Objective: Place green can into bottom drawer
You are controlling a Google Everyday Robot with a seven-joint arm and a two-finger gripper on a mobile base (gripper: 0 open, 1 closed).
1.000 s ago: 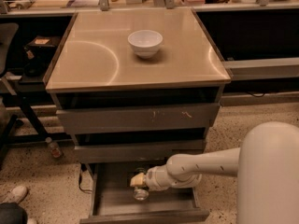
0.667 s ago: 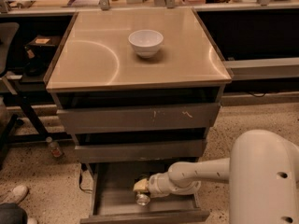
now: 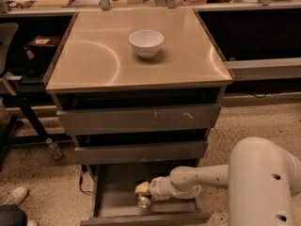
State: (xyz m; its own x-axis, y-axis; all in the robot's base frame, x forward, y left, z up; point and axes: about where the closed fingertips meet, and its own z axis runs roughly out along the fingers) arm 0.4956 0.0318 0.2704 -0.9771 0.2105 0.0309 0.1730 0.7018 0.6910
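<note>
The bottom drawer [image 3: 113,206] is pulled open at the foot of the grey-brown cabinet. My arm reaches into it from the right. My gripper [image 3: 142,191] is inside the drawer, left of its middle, just above the wood-grain floor. It is shut on the green can [image 3: 143,202], of which mainly a shiny silver end shows below the pale fingertips [image 3: 140,188]. I cannot tell whether the can touches the drawer floor. The can's green sides are mostly hidden by the gripper.
A white bowl [image 3: 146,42] stands on the cabinet top [image 3: 94,60]. The scratched top drawer [image 3: 141,119] and the middle drawer [image 3: 141,152] are slightly open. A bottle [image 3: 54,149] stands on the floor at the left, and a shoe [image 3: 14,196] shows at the bottom left.
My gripper has moved slightly to the right and lower inside the bottom drawer, with the can still in it. My arm's white housing fills more of the bottom right.
</note>
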